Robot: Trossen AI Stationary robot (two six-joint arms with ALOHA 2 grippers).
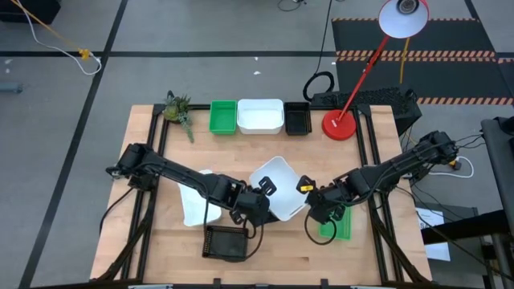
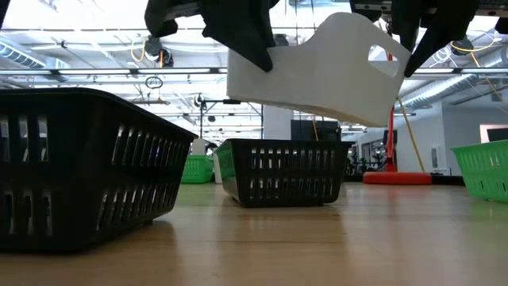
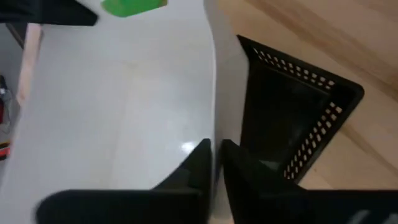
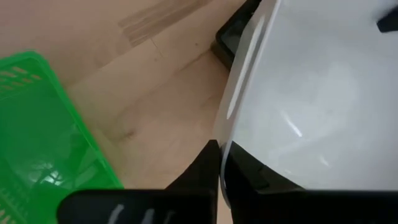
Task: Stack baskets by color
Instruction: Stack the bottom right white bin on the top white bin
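Observation:
A white basket [image 1: 279, 186] hangs tilted above the table's middle, and the low view shows the white basket [image 2: 317, 71] clear of the wood. My left gripper [image 1: 262, 197] is shut on its left rim and my right gripper [image 1: 310, 197] on its right rim. A second white basket [image 1: 193, 199] lies on the table under my left arm. A black basket [image 1: 225, 241] stands near the front edge. A green basket [image 1: 339, 225] stands under my right arm. My left gripper pinches the white basket's rim [image 3: 213, 127], one finger [image 3: 198, 167] inside the basket and one outside, slanting down from the table's left. The basket is lifted clear and tilted. My right gripper pinches the opposite rim [image 4: 229, 134], one finger [image 4: 205, 167] outside the wall and the other inside. It slants down from the table's right.
Along the far edge stand a green basket [image 1: 223, 116], a white basket [image 1: 259, 116] and a black basket [image 1: 297, 119] in a row. A small plant [image 1: 178, 108] lies to their left, a red lamp base [image 1: 339, 125] stands to their right.

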